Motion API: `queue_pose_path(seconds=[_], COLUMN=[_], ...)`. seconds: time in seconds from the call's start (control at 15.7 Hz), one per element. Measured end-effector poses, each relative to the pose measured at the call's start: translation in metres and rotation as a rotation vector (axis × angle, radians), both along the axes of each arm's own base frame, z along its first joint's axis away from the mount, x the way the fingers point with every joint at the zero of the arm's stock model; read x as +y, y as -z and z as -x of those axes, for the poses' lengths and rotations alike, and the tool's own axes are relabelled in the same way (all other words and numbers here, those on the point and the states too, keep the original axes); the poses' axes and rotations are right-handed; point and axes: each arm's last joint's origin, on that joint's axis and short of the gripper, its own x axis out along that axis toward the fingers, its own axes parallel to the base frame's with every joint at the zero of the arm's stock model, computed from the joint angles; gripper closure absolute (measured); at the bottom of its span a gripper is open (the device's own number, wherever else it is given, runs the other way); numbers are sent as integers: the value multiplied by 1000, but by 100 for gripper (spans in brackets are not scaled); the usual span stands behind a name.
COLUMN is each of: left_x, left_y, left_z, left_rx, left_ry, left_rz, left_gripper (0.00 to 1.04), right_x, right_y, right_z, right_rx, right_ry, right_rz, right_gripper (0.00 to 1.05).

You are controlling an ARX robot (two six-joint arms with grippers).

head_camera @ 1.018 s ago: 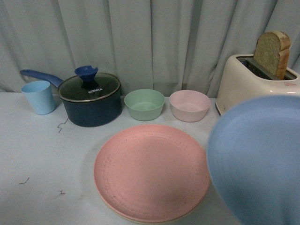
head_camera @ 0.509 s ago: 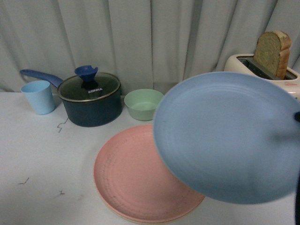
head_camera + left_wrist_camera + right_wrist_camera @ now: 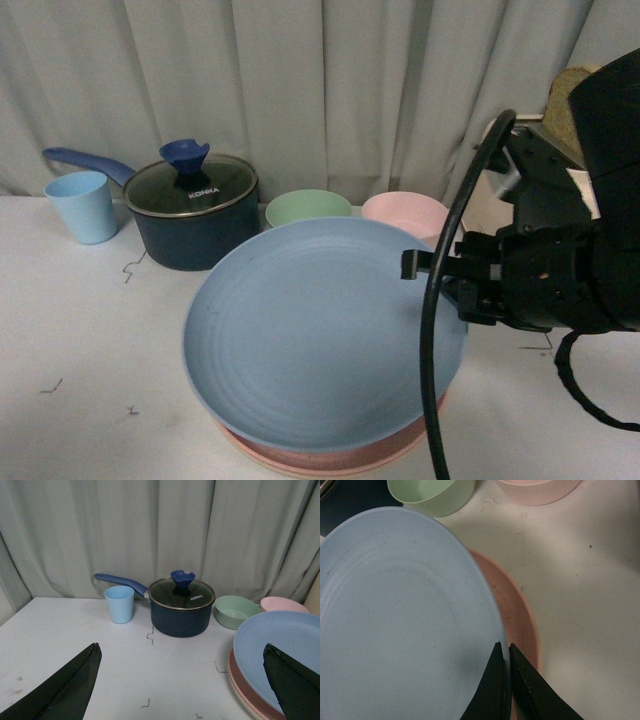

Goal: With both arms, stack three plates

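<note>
Blue plate is being held over pink plate, right claw pinching its rim; left claw gaping wide.

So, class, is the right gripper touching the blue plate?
Touching. The right wrist view shows the right gripper with its two fingers closed on either side of the rim of the blue plate.

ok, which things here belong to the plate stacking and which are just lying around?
Job: light blue plate, held at its rim by the right gripper; pink plate; beige plate at the bottom.
Clutter: lidded saucepan, light blue cup, green bowl, pink bowl, toaster, bread slice.
</note>
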Motion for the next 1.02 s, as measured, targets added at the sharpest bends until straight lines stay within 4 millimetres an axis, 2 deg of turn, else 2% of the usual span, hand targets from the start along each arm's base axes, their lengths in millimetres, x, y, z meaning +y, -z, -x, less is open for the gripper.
queue_pose_path(seconds=[0.25,0.57,0.83,0.89,1.02], left_x=[0,0,0,0,0], left_y=[0,0,0,0,0], left_z=[0,0,0,0,0], left_rx=[0,0,0,0,0], left_ry=[0,0,0,0,0], left_rz=[0,0,0,0,0], left_gripper=[7,7,7,7,7], right_x=[9,8,5,4,0], right_y=[10,28,35,36,36], right_z=[-12,-9,-3,-2,-2], right_rx=[28,112,138,147,142], right_ry=[36,41,52,54,59], right_rz=[-1,1,20,25,22], right_gripper=[102,102,102,98,76])
